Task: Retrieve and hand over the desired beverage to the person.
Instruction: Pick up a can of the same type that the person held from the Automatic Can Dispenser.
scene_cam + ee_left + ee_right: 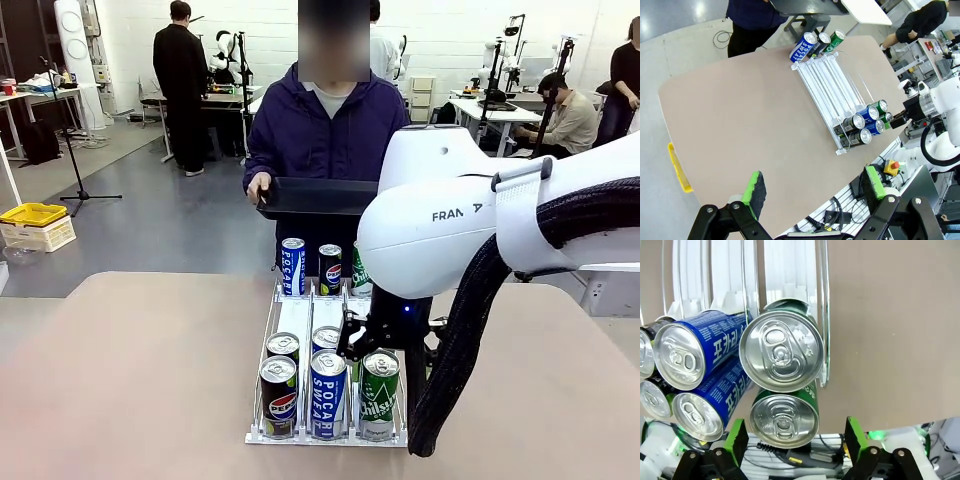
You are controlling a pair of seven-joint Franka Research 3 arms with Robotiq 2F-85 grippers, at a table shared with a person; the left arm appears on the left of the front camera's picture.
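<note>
Right gripper [796, 434] hangs at lower centre, fingers spread wide either side of the front green can [784, 421], likely lining up a pinch. The can sits in the rack's [297, 320] right-hand lane. Left gripper [813, 186] is released, parked high, out of the way. The person [325, 130] stands top centre.

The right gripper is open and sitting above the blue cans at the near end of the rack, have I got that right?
Not quite. The right gripper is open at the near end of the rack, but it is above the green cans, not the blue cans one lane over. The right wrist view shows the green cans lined up between its pads.
</note>
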